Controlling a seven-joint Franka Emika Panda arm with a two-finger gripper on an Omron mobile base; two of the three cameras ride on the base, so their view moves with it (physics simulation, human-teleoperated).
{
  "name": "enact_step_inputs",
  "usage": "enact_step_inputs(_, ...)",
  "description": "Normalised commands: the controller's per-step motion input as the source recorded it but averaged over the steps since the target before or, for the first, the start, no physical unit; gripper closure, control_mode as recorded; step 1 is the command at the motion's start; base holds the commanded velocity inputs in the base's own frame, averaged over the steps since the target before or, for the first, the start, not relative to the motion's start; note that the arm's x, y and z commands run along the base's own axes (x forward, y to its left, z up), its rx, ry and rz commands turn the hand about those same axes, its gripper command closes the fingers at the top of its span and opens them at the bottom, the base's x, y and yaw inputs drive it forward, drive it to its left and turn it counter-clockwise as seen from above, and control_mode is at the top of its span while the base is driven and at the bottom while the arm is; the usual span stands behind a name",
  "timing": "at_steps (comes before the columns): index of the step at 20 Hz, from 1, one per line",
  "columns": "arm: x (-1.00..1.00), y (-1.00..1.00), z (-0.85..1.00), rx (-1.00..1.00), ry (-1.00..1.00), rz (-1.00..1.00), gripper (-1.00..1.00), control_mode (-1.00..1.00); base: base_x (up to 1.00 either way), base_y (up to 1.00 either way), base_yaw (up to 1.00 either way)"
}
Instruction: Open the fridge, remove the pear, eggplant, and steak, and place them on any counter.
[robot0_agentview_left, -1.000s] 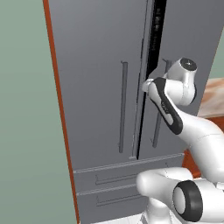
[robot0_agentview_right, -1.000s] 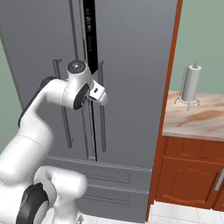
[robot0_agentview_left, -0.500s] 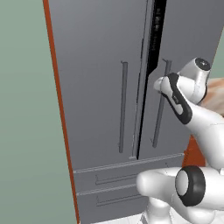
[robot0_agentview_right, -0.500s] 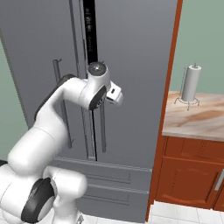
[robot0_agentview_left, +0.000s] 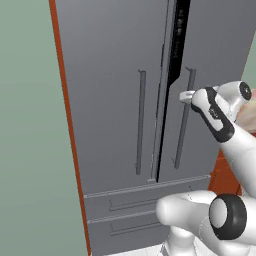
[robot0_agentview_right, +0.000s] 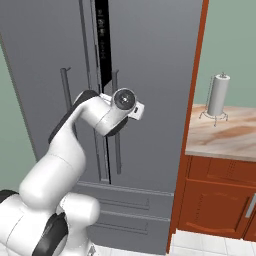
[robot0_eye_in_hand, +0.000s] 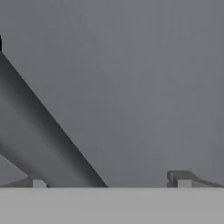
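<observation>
The fridge (robot0_agentview_left: 110, 100) is tall and dark grey, with a narrow dark gap (robot0_agentview_left: 175, 45) between its two upper doors. My gripper (robot0_agentview_left: 186, 96) is at the upper part of the right door's bar handle (robot0_agentview_left: 182, 130), close to the door face. In the hand view the two fingertips (robot0_eye_in_hand: 39, 183) stand far apart, so my gripper (robot0_eye_in_hand: 111, 183) is open. The handle (robot0_eye_in_hand: 43, 144) runs as a slanted dark band just ahead of the left tip, and nothing is gripped. The pear, eggplant and steak are hidden behind the doors. The counter (robot0_agentview_right: 230, 135) lies to the right of the fridge (robot0_agentview_right: 150, 60).
An orange-brown panel (robot0_agentview_right: 192, 100) separates the fridge from the counter. A paper towel holder (robot0_agentview_right: 218, 95) stands on the counter, above reddish-brown cabinets (robot0_agentview_right: 215, 200). Drawer fronts (robot0_agentview_left: 145, 200) sit below the doors. The left door's handle (robot0_agentview_left: 140, 122) hangs left of the gap.
The hand and elbow have swung to the right, from in front of the gap between the doors to the right door's handle. The jaws stayed open and the doors have not moved.
</observation>
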Motion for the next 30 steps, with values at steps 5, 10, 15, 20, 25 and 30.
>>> enact_step_inputs(5, 0.37, 0.01, -0.03, 0.04, -0.26, 0.05, -1.0, -1.0, 0.0, 0.0, 0.0)
enact_step_inputs(10, 0.58, 0.33, -0.05, 0.01, -0.07, 0.0, 1.0, -1.0, 0.0, 0.0, 0.0)
enact_step_inputs(15, 0.17, 0.03, 0.0, 0.0, 0.09, 0.0, 1.0, -1.0, 0.0, 0.0, 0.0)
enact_step_inputs(20, -0.39, 0.0, 0.0, -0.02, -0.01, 0.0, 1.0, -1.0, 0.0, 0.0, 0.0)
enact_step_inputs(25, -0.99, -0.17, 0.0, -0.13, 0.0, 0.02, 1.0, -1.0, 0.0, 0.0, 0.0)
enact_step_inputs(30, -1.0, -0.52, 0.0, -0.13, 0.0, 0.03, 1.0, -1.0, 0.0, 0.0, 0.0)
